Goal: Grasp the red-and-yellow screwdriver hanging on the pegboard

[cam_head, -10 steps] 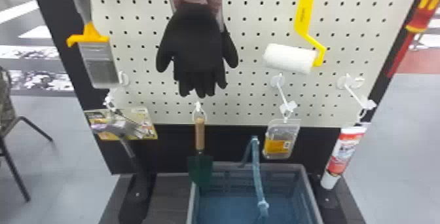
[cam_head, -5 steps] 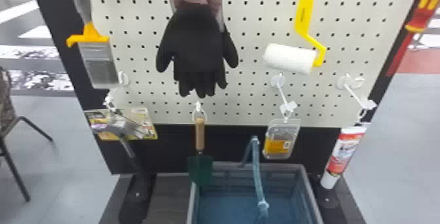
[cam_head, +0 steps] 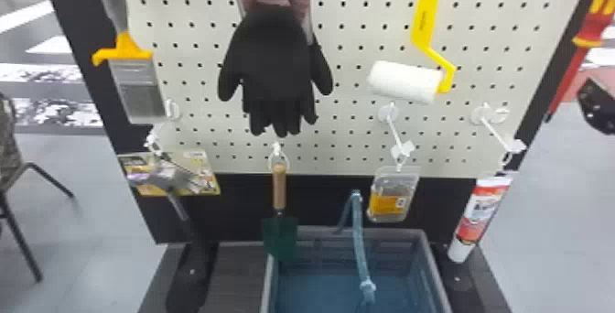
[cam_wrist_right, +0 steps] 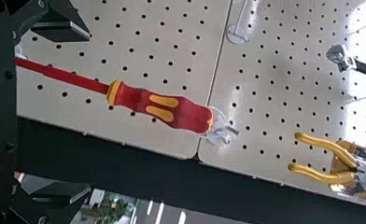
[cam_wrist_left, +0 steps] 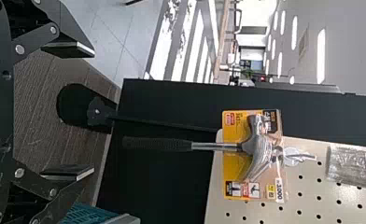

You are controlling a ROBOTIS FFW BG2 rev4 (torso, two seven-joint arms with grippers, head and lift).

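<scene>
Pegboard point(cam_head: 347, 124), one, upright, dark-framed; carries the hanging stock on hooks, presumably so each piece faces outward for taking.

Crate point(cam_head: 430, 261), one, blue-grey, below the pegboard's bottom edge.

Pincer, right point(cam_wrist_right: 89, 113), one, in the right wrist view: released, fingers well parted, grasping nothing. The fingers stand to either side of the line of the screwdriver's shaft, probably so as to close across it; how far off they are in depth cannot be told.

Pincer, left point(cam_wrist_left: 94, 112), one, in the left wrist view near the pegboard's lower left corner: also released and unladen. This task likely asks nothing of it.

Gloves point(cam_head: 277, 69), black, toward the pegboard's middle, fingers down.

Hammer point(cam_wrist_left: 258, 144), one, near the pegboard's lower left corner, head up and handle down, as its own weight would set it.

Screwdriver point(cam_wrist_right: 186, 112), one, red and yellow, the piece wanted: near the pegboard's right edge, handle uppermost, shaft down. Ungrasped; the job stands at the approach. The next move seems a careful advance, then closing; a nudge could set it swinging.

Clear tie point(cam_wrist_right: 221, 126), one, at the handle's top, evidently what suspends it.
</scene>
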